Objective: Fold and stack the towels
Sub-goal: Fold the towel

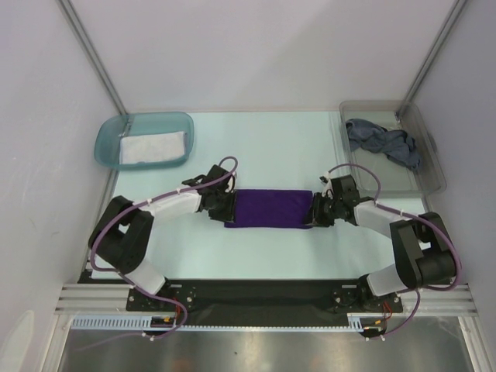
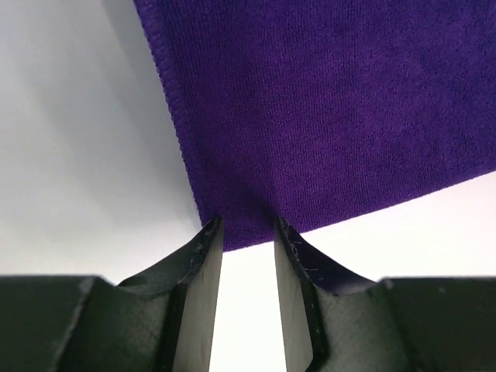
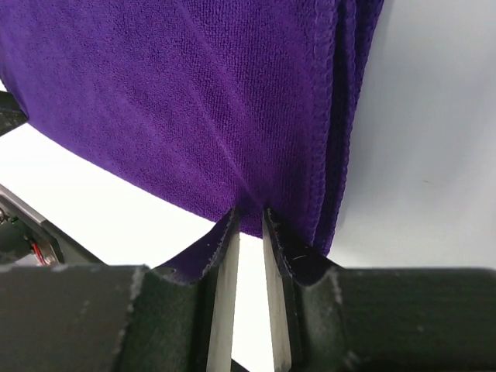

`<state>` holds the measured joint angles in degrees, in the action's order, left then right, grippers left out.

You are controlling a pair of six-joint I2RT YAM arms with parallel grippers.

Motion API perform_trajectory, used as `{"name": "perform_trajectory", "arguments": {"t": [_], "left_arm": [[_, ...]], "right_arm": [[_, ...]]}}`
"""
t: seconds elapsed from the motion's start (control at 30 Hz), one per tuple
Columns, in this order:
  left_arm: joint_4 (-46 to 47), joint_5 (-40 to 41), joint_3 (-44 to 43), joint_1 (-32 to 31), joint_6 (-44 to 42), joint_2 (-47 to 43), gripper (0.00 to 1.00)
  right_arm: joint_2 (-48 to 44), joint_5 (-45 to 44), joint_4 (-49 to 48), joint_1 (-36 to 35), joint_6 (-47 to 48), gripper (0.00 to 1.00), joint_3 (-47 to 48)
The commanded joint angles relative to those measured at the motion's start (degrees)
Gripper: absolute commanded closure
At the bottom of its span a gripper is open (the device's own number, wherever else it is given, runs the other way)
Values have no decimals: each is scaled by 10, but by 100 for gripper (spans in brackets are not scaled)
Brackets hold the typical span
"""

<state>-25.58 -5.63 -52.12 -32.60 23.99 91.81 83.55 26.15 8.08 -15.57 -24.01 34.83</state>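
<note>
The purple towel (image 1: pixel 268 207) lies folded as a band in the middle of the tabletop (image 1: pixel 271 147), between the two claws. The right claw (image 1: pixel 313 211) is slightly open at its right end. The left claw (image 1: pixel 230 208) has its fingers a little apart at the left edge, and I cannot tell if it grips, so an uneven pull could drag the cloth and open the fold. Both arms reach inward, low over the tabletop, and their claws point at each other.

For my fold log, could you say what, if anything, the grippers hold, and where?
The right gripper is slightly open at the purple towel's short end edge, not pinching it. The left gripper straddles the opposite end, jaws parted; a grip there cannot be told.
</note>
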Motion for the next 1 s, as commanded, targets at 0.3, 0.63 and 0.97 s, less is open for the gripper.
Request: {"name": "perform_trajectory", "arguments": {"t": [0.3, 0.63, 0.97], "left_arm": [[-50, 85, -58, 20, -13, -58, 48], [57, -96, -17, 100, -14, -33, 45], [92, -69, 8, 100, -15, 38, 45]], "right_arm": [[-76, 0, 56, -34, 30, 74, 63], [17, 90, -95, -102, -38, 77, 82], [111, 72, -161, -114, -33, 81, 30]]}}
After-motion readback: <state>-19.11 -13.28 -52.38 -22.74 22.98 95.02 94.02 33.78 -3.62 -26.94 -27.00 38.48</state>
